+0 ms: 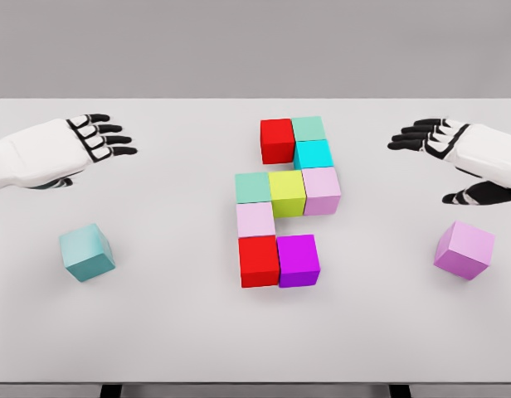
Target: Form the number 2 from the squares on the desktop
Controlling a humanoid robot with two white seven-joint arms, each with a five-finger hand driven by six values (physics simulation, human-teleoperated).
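Squares for the digit, small smooth-faced matte cubes in mixed colours, are sitting mostly joined at the middle of the flat white tabletop (197,332), from the red cube (277,140) at the top to the magenta cube (298,260) at the bottom; a loose teal cube (87,252) is lying near the left and a loose lilac cube (464,249) near the right. They are looking light, rigid and somewhat slick, so pinching two opposite side faces seems wisest. No containers are showing. The left hand (69,148) and right hand (463,153) are hovering with fingers spread, holding nothing
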